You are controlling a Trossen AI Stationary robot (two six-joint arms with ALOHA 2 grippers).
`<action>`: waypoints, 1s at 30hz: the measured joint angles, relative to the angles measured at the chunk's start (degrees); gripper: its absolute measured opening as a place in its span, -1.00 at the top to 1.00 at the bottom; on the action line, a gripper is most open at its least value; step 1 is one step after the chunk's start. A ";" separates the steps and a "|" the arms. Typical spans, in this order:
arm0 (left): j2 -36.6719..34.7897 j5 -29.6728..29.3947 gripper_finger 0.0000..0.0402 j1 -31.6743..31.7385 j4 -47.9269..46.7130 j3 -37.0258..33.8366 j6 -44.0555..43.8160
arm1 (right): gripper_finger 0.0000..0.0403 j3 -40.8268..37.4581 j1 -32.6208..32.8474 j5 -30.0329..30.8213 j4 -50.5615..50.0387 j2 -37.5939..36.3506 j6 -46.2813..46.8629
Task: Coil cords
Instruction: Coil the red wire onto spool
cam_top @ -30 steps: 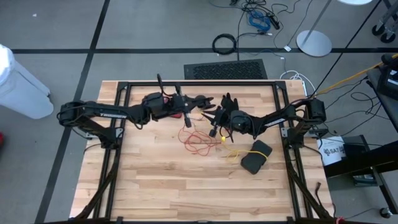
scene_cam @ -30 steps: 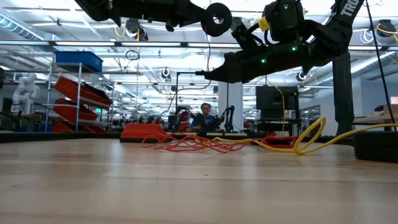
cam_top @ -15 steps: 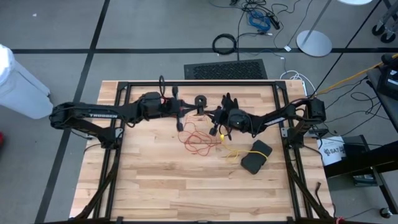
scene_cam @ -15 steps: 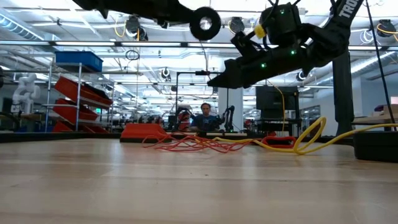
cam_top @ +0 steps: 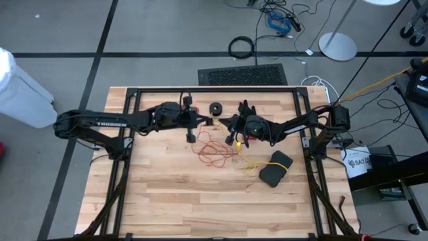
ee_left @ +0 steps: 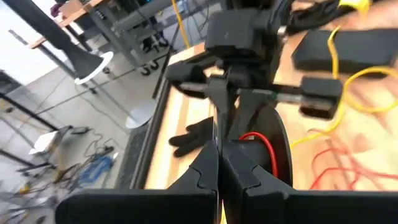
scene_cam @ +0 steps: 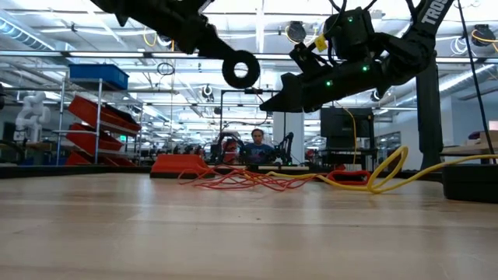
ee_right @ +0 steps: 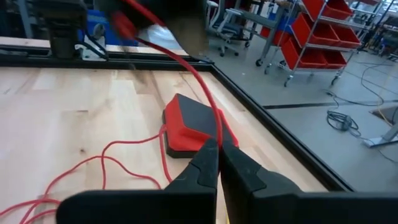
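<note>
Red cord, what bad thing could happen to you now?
The red cord runs from the reel, held up by the left gripper, to the right gripper, whose jaws are shut on it: a hard pull might yank it free. Its loose loops lie beside the yellow cord, so winding could snag them together.

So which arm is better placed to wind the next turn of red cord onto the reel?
Left, probably: the left gripper is shut on the black reel, held above the table. The right gripper is shut on the red cord, only tensioning it.
</note>
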 joint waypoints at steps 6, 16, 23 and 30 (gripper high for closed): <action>3.16 -6.85 1.00 0.01 -0.59 0.00 3.44 | 1.00 0.00 0.02 -0.18 0.00 0.00 0.60; 10.76 -17.91 1.00 -0.04 3.67 -0.02 9.64 | 1.00 0.00 0.07 -0.20 -0.02 -0.32 0.67; 14.14 -22.68 1.00 -0.11 10.93 -0.02 10.11 | 1.00 0.00 0.07 -1.79 0.65 -0.33 1.62; 19.79 -26.85 1.00 -1.41 24.15 0.29 11.51 | 1.00 0.00 0.07 -1.65 4.31 -0.33 1.47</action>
